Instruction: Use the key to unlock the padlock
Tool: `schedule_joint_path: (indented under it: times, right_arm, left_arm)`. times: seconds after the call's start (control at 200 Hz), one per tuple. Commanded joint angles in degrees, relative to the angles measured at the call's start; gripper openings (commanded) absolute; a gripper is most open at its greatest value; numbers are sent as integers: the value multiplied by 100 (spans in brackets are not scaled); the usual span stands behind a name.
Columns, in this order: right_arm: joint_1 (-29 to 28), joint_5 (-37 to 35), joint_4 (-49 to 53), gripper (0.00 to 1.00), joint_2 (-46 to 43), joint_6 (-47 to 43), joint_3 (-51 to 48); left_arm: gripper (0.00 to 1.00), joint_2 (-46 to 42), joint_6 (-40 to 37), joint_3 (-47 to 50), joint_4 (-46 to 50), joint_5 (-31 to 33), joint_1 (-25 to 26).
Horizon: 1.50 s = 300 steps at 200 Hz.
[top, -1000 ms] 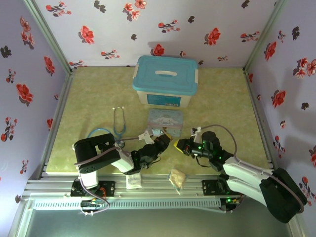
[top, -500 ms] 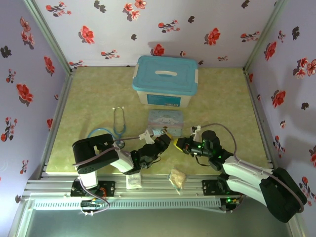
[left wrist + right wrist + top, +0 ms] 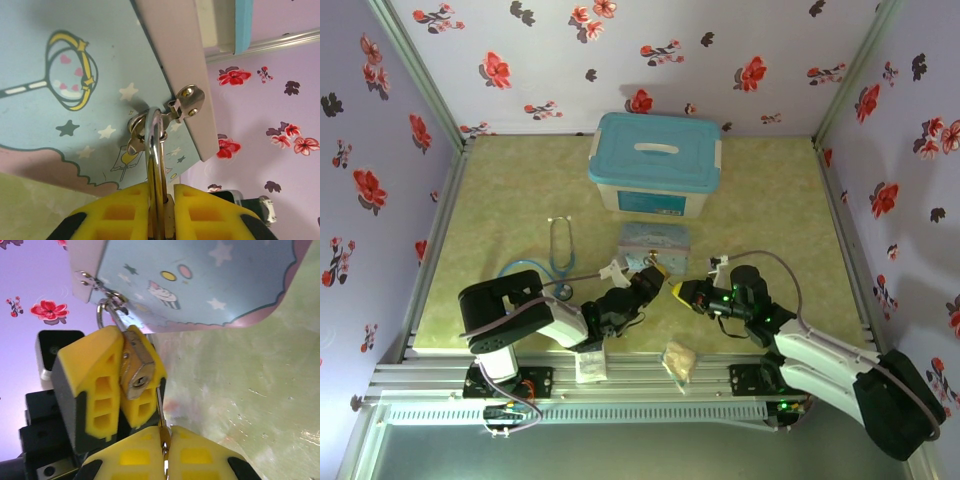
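Note:
The brass padlock (image 3: pixel 136 371) hangs by its silvery shackle (image 3: pixel 155 146) from the hasp (image 3: pixel 188 99) of the pale blue cartoon tin (image 3: pixel 655 243). My left gripper (image 3: pixel 651 277) is shut on the padlock's body, and its yellow fingers (image 3: pixel 95 385) clamp it from both sides. The keyhole faces the right wrist camera. My right gripper (image 3: pixel 166 439) is shut on the key (image 3: pixel 159 401). The thin blade points up at the padlock, with its tip beside the body, just right of the keyhole. The two grippers nearly touch in the top view.
A white box with a blue lid (image 3: pixel 655 160) stands behind the tin. A stethoscope (image 3: pixel 560 250) lies to the left. A tan packet (image 3: pixel 680 360) and a white sachet (image 3: pixel 590 368) rest near the front rail. Flowered walls close in three sides.
The left gripper has shifted slightly up and away with the padlock, and the tin now looks tipped. The right gripper has stayed in about the same place.

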<state>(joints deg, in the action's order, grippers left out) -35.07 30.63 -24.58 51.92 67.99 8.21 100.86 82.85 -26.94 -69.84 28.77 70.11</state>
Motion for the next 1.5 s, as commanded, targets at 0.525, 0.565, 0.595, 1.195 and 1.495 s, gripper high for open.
schedule_joint_path:
  times: [0.525,0.565,0.595,1.195,1.495]
  right_arm:
    - [48,-66,-484,0,25,-53,41]
    - [44,-66,-478,0,44,-66,73]
    - [44,-62,-522,0,77,-60,76]
    - [70,-216,-1006,0,80,-29,10]
    - [235,-277,-1006,0,-80,-49,-70]
  left_arm:
    - [0,-19,25,-136,-447,-86,59]
    - [0,-13,62,-144,-456,-103,59]
    - [0,-11,49,-143,-451,-122,57]
    - [0,132,248,-322,-469,-281,140]
    - [0,43,177,-298,-459,-246,142]
